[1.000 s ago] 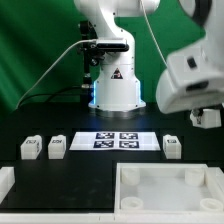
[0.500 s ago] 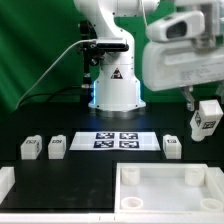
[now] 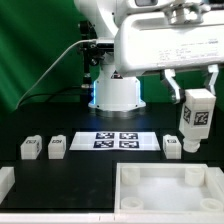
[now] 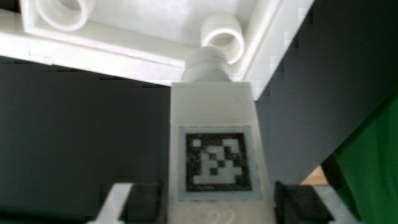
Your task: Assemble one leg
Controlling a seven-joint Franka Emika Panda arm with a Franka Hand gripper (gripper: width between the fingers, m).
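Held part: the leg [image 3: 197, 115], a smooth white plastic block, oblong and square-edged, with a black-and-white square tag [image 3: 201, 116] on its face. In the wrist view its leading end narrows to a rounded stub.
Claw: my claw [image 3: 195, 90] is clamped on the upper end of the leg, one finger [image 3: 174, 82] on each side.
Arm pose: my bulky white wrist casing fills the upper exterior view. My fingers point down and the leg hangs nearly upright.
Position: the leg is in the air at the exterior view's right, clear of the black table [image 3: 90, 175].
Tray: a large white square part [image 3: 170, 172], matte and rimmed. The wrist view shows ring-shaped sockets [image 4: 221, 38] ahead of the stub.
Loose legs: two [image 3: 30, 148] [image 3: 57, 146] stand side by side at the left and one [image 3: 172, 146] at the right.
Marker board: the thin flat marker board [image 3: 120, 140] lies between them.
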